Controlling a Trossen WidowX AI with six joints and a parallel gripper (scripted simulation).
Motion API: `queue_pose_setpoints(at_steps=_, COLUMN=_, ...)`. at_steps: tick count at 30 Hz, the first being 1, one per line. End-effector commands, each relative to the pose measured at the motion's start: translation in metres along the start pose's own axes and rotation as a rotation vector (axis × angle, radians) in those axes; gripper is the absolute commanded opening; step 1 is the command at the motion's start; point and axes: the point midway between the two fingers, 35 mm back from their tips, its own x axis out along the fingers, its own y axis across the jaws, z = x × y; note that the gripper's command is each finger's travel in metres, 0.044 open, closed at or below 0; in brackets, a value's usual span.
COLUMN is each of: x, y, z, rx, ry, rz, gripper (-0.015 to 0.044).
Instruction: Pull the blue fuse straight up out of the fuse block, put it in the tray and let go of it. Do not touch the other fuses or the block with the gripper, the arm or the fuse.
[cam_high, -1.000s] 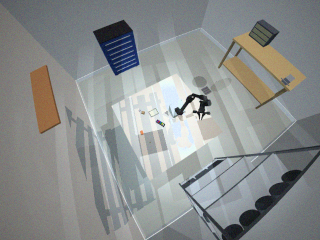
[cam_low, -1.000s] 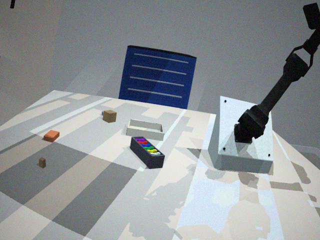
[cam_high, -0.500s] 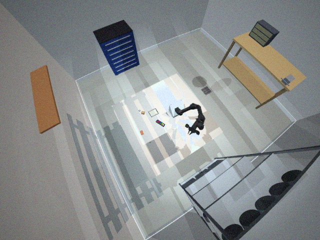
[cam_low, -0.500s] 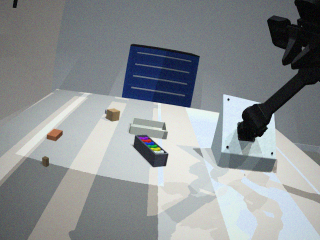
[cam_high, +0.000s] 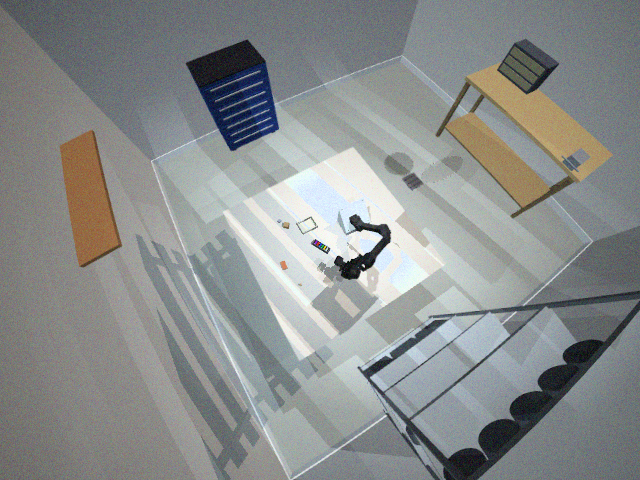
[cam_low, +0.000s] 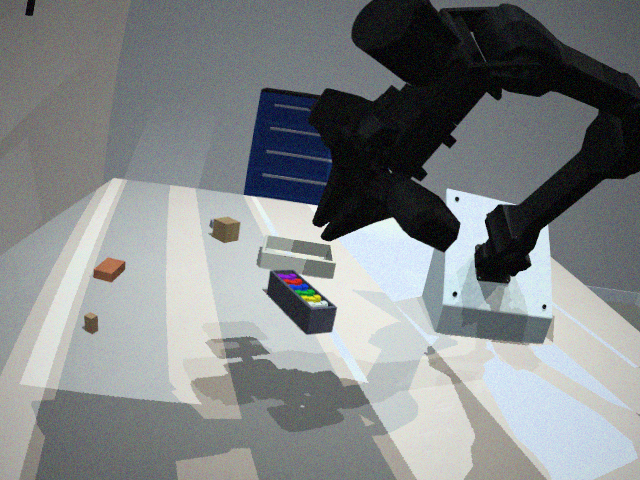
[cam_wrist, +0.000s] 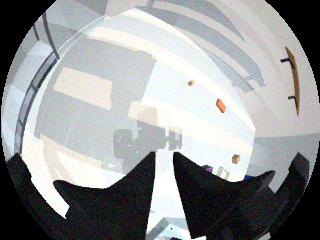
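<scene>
Task barely begun. Gripper (cam_low: 330, 227) hangs high, fingers slightly parted, grasping nothing. Blue fuse (cam_low: 302, 287) seated in fuse block (cam_low: 302, 304), below and ahead of fingertips. Tray (cam_low: 296, 255) just beyond block, holds no fuse. Approach, pull, placement, release all outstanding.

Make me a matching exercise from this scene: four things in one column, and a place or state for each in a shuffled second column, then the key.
Things
1. blue fuse
2. tray
3. gripper
4. orange block

Places or states
A. holds nothing inside
B. seated in the fuse block among the other colours
C. lying far out on the table's left side in the exterior view
D. high in the air, fingers slightly apart, gripping nothing

Pairs: 1-B, 2-A, 3-D, 4-C
</scene>
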Motion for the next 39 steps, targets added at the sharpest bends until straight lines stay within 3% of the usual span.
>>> queue_pose_setpoints(at_steps=1, x=0.048, y=-0.045, z=-0.019, rx=0.001, ry=0.131, rz=0.016, gripper=0.0074)
queue_pose_setpoints(at_steps=9, x=0.127, y=-0.139, z=-0.098, rx=0.018, ry=0.331, rz=0.183, gripper=0.0074)
queue_pose_setpoints(at_steps=16, x=0.158, y=-0.186, z=-0.183, rx=0.087, ry=0.353, rz=0.370, gripper=0.0074)
queue_pose_setpoints(at_steps=39, x=0.168, y=-0.180, z=-0.192, rx=0.089, ry=0.352, rz=0.375, gripper=0.0074)
